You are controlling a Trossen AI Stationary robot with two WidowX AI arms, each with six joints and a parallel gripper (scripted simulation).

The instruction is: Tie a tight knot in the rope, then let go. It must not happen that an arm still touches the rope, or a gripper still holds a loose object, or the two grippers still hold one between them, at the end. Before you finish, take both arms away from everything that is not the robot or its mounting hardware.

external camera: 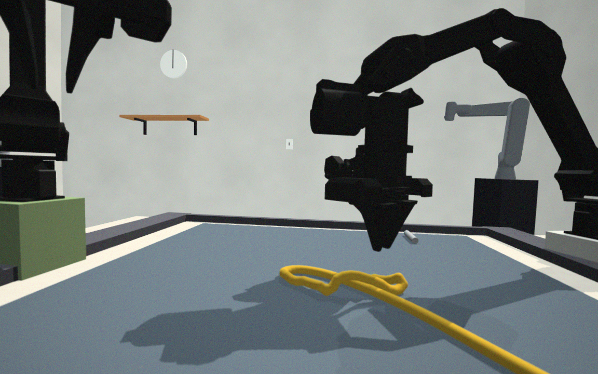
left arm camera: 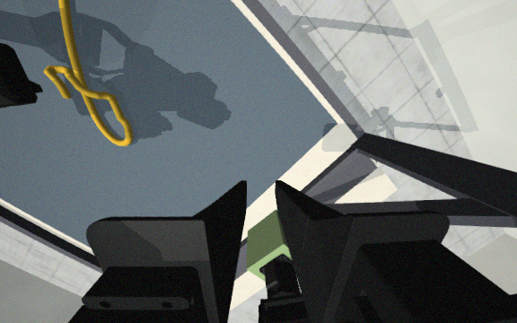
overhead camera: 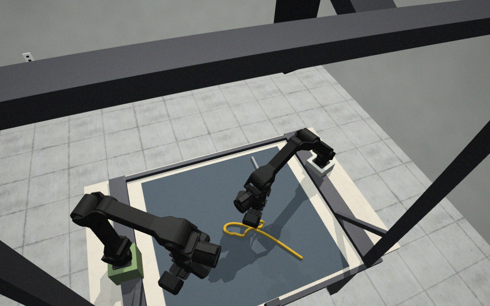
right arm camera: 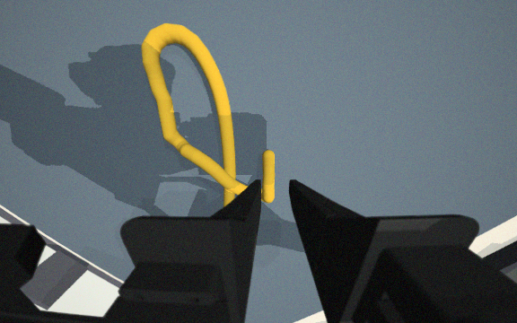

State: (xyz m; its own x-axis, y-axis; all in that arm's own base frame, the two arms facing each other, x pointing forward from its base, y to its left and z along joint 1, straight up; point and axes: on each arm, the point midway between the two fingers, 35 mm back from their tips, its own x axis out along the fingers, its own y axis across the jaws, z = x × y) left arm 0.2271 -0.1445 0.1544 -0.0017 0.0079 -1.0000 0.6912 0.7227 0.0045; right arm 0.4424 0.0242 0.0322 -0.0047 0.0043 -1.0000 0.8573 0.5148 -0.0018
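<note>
Nearest, rope [overhead camera: 278, 241] [external camera: 449, 326] [left arm camera: 71, 47] [right arm camera: 220, 85] lay on the worktop [overhead camera: 186, 190] [external camera: 106, 307] [left arm camera: 223, 135] [right arm camera: 375, 90], long tail straight, then crossing itself into a loop with a short hooked end [overhead camera: 263, 222] [external camera: 380, 279] [left arm camera: 63, 90] [right arm camera: 268, 177]. No tight knot. Right claw [overhead camera: 252, 224] [external camera: 382, 248] [left arm camera: 16, 116] [right arm camera: 276, 183] hung above, fingertips down, slightly parted, nothing between; probably placed to take that end, the likely piece for threading. Left claw [overhead camera: 176, 277] [external camera: 69, 88] [left arm camera: 261, 183], also slightly parted and holding nothing, stood well apart, presumably leaving its partner room. Farther off, a pale rod [overhead camera: 254, 162] [external camera: 410, 237], seemingly irrelevant.
</note>
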